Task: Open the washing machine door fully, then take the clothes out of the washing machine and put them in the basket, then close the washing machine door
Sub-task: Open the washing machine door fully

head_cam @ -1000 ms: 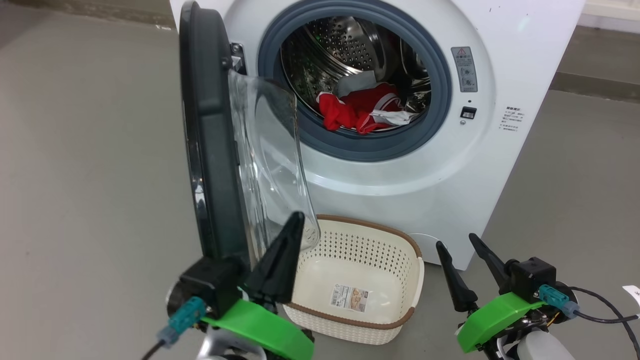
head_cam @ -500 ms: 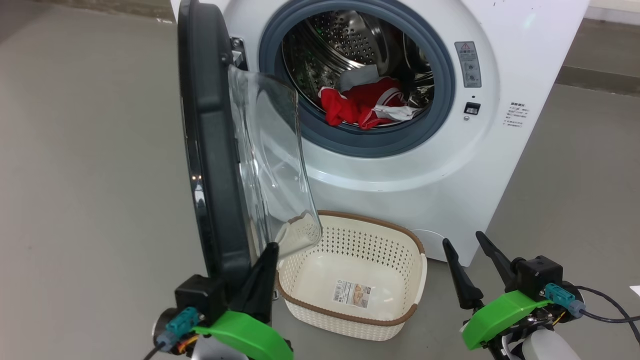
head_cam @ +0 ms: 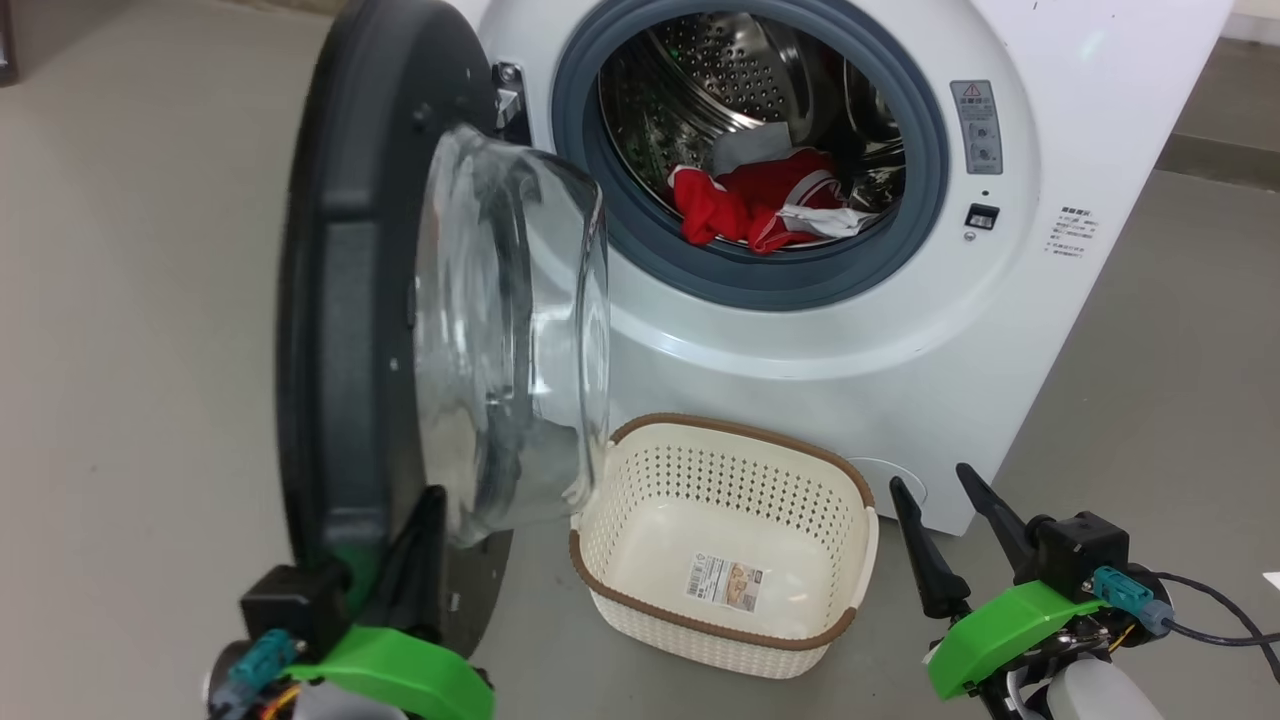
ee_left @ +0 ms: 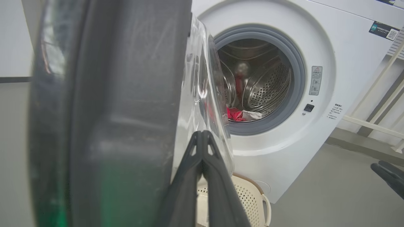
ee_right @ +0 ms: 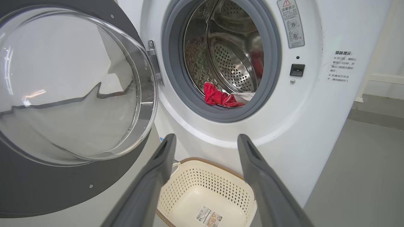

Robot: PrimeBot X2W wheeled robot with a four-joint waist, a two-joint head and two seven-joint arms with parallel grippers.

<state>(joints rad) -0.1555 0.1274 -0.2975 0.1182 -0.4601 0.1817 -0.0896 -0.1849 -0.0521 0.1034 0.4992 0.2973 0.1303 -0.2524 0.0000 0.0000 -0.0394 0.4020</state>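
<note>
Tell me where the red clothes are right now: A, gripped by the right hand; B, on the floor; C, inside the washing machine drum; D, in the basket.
C: the clothes lie in the drum of the washing machine; the basket has no garment in it and the right hand is open, holding nothing.

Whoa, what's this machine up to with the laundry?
A two-armed robot is unloading a washing machine. Its left gripper, jaws shut, sits at the bottom of the washing machine door, which stands swung out to the side. Red and white clothes lie in the drum. The basket on the floor in front holds nothing yet, and the right gripper hovers open beside it.
</note>
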